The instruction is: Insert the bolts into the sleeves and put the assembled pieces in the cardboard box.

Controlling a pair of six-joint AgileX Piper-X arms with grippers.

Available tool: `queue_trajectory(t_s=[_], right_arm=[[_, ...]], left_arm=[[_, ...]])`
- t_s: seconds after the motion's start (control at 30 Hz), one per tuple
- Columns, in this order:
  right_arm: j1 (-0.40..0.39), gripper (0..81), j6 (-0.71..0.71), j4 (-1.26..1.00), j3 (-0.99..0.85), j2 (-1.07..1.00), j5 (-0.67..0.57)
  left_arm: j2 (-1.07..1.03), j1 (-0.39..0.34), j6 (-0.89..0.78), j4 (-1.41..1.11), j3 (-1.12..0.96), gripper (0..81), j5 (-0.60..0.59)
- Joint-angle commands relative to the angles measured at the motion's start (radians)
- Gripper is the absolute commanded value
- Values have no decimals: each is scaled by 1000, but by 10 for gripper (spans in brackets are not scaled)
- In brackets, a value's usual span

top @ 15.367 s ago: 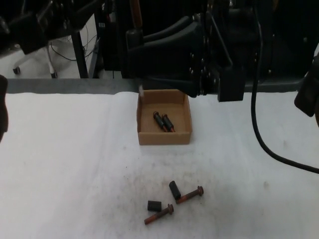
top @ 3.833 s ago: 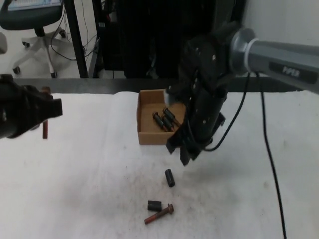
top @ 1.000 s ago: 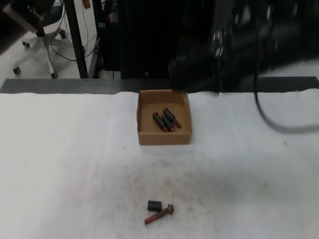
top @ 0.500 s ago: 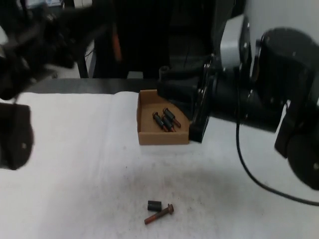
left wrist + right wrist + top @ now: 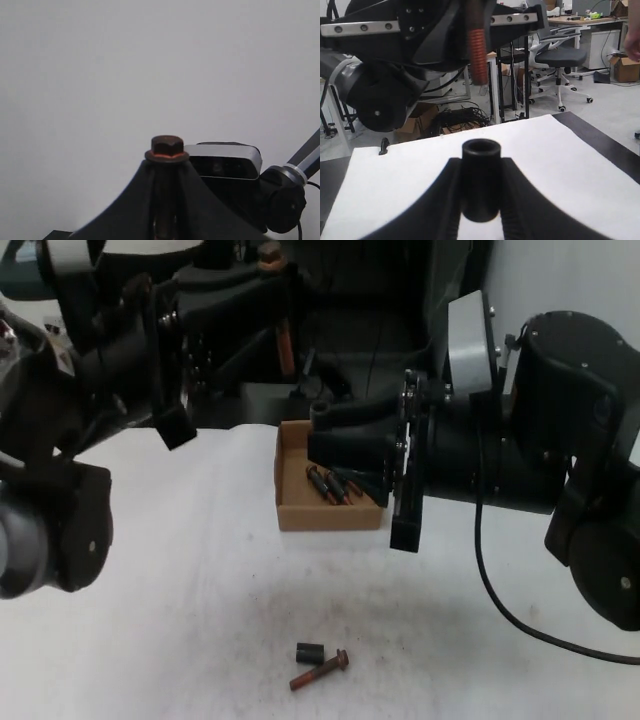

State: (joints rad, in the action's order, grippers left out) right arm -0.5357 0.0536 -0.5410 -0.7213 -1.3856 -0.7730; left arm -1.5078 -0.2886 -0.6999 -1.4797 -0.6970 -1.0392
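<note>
Change: a few seconds back a sleeve lay loose on the surface [image 5: 200, 570] in front of the cardboard box [image 5: 330, 518]. That spot is bare now and the sleeve [image 5: 481, 185] sits in the right jaws, pinched at its sides with the bore facing out. Left jaws are closed on a bolt [image 5: 167, 147], gripping the shank just under the head. Half a second ago the left arm was still coming in; now both are up above the surface and facing each other. In the right wrist view the threaded end hangs just above the sleeve mouth, not yet in.

Meaning: pick-up is done for this pair and insertion looks like the step in hand. Alignment looks near but I can't call it coaxial.

One loose sleeve [image 5: 310, 651] and one loose bolt [image 5: 320, 670] remain on the near surface, just beside each other, so I'd guess one more cycle after this. Assembled pieces [image 5: 332, 485] lie in the box, same as a second ago.

Materials:
- Bolt: rusty brown steel, flanged hex head, reddish-orange thread.
- Sleeve: matte black cylinder with a round bore, probably rubber or plastic.
- Box: plain brown cardboard, open top.
- Surface: white sheet, smudged dark around the loose parts.
</note>
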Motion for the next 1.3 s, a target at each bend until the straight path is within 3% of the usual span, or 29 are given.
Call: queue_trajectory(t_s=[0.0, 0.23, 1.27], right_arm=[[-3, 8, 8, -35, -2, 2, -12], [-3, 8, 67, -146, -4, 2, -12], [-6, 8, 162, -20, -27, 2, 34]], left_arm=[[3, -13, 27, -17, -13, 2, 15], [3, -13, 27, -10, -13, 2, 12], [3, -54, -19, 28, -13, 2, -14]])
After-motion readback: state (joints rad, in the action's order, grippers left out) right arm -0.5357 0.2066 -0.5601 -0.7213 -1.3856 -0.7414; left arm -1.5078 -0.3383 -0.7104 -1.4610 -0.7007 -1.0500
